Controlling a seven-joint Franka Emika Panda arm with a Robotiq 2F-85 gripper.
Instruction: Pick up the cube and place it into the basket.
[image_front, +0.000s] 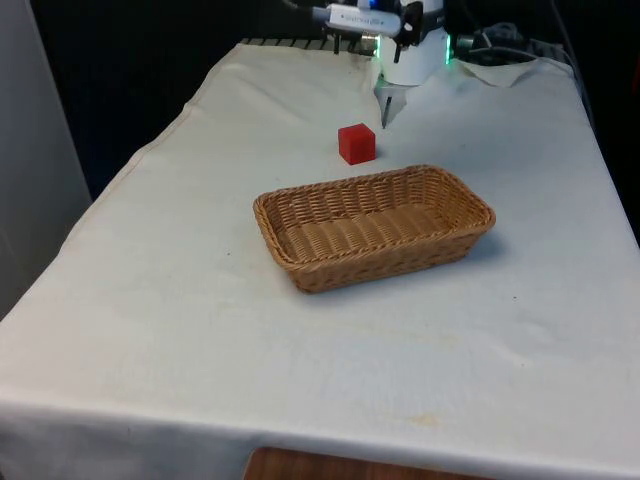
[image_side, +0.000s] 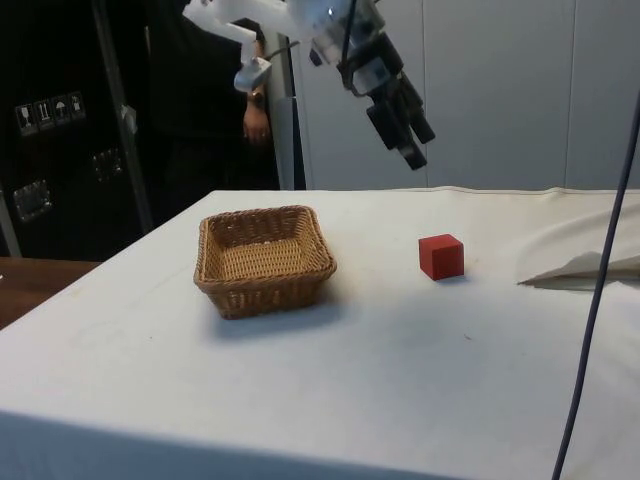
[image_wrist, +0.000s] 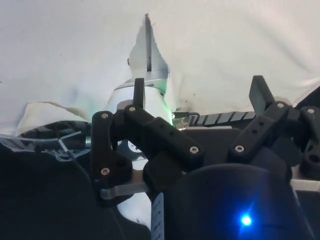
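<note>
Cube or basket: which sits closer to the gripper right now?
The red cube. The gripper hangs open above the cloth near it; the wicker basket lies farther off.

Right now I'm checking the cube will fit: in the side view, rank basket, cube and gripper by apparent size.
1. basket
2. gripper
3. red cube
The gripper-cube order is unsure.

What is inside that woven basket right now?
Nothing: the basket shows only its bare woven floor. The red cube sits on the cloth beyond it.
</note>
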